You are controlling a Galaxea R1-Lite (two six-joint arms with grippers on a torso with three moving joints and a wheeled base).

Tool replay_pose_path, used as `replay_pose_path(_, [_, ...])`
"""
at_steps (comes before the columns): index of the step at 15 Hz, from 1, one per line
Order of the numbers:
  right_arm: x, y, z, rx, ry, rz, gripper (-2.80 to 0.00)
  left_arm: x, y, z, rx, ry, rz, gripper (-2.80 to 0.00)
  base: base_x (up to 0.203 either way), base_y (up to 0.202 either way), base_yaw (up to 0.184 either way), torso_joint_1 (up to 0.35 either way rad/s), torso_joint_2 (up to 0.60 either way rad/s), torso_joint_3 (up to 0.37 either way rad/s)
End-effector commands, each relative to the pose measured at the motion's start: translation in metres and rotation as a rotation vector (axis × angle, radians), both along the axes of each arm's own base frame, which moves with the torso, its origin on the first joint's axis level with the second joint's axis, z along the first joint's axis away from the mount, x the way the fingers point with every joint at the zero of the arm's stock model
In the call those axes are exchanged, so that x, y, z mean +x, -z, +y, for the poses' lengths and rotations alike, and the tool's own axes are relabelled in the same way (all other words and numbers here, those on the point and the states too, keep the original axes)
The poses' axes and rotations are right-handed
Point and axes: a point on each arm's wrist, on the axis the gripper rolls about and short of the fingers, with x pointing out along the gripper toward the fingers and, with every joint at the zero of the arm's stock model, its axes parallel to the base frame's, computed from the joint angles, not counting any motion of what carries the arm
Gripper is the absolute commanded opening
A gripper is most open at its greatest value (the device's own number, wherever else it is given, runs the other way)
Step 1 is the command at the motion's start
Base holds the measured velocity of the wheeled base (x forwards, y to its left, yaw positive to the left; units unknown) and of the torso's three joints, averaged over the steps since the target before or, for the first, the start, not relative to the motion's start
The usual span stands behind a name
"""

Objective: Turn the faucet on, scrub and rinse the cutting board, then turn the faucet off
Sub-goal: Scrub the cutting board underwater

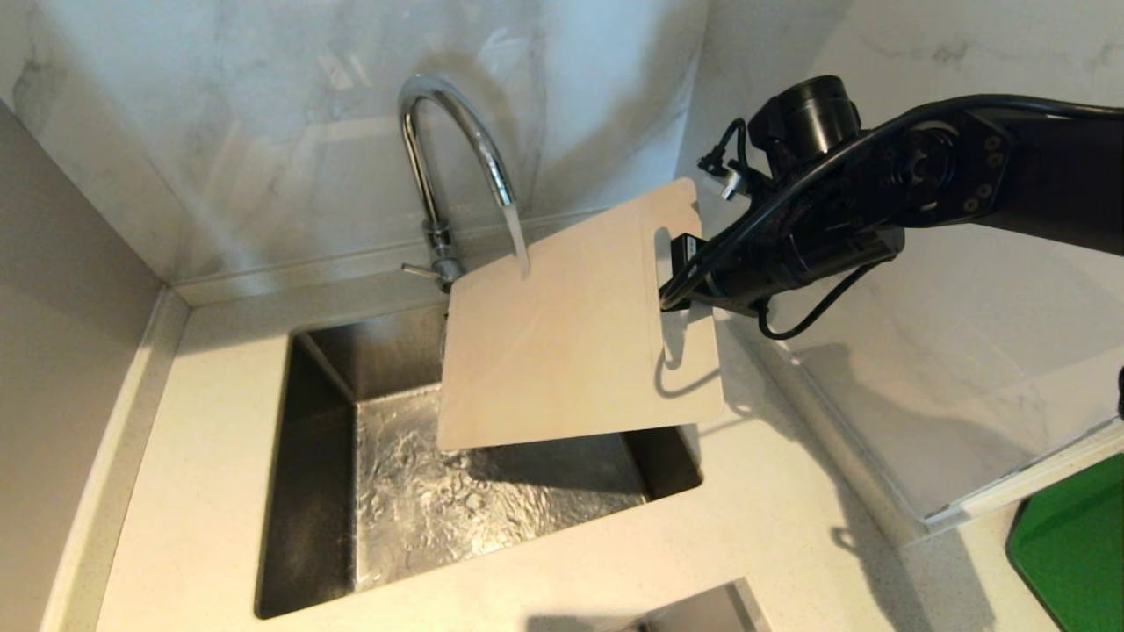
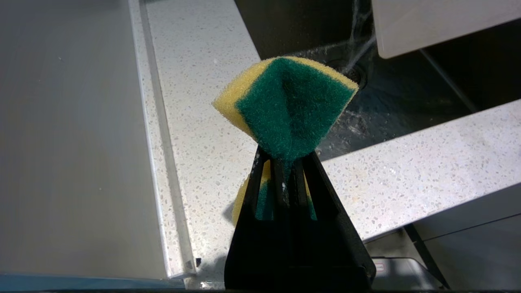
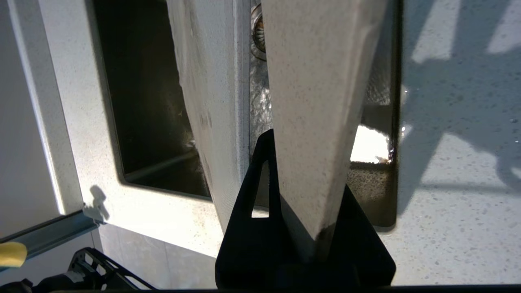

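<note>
Water runs from the arched chrome faucet [image 1: 439,158] onto the upper edge of the off-white cutting board [image 1: 571,333]. The board hangs tilted over the sink, slot handle end toward my right arm. My right gripper [image 1: 680,263] is shut on that end beside the slot. In the right wrist view the board [image 3: 317,101] stands edge-on between the black fingers of the right gripper [image 3: 305,162]. My left gripper [image 2: 285,162] is out of the head view, low in front of the counter. It is shut on a yellow and green sponge [image 2: 289,106], folded between its fingers.
The steel sink [image 1: 299,491] is wet, with water splashing on its floor. Speckled white counter [image 1: 202,456] surrounds it, and marble walls stand behind and to the right. A green slab [image 1: 1071,544] lies at the far right. The faucet's side lever [image 1: 420,270] points left.
</note>
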Motion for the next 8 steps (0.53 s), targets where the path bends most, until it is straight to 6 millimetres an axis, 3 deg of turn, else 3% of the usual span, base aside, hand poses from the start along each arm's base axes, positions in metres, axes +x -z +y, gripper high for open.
replay_pose_path(1, [0.0022, 0.0015, -0.0042, 0.004, 0.011, 0.010, -2.80, 0.0001, 0.0003, 0.0000, 0.000, -0.001, 0.000, -2.80, 0.000, 0.000, 0.000, 0.000, 0.00, 0.000])
replay_pose_path(8, [0.0008, -0.0063, -0.0065, 0.012, 0.019, -0.030, -2.80, 0.0001, 0.0003, 0.0000, 0.000, -0.001, 0.000, -2.80, 0.000, 0.000, 0.000, 0.000, 0.00, 0.000])
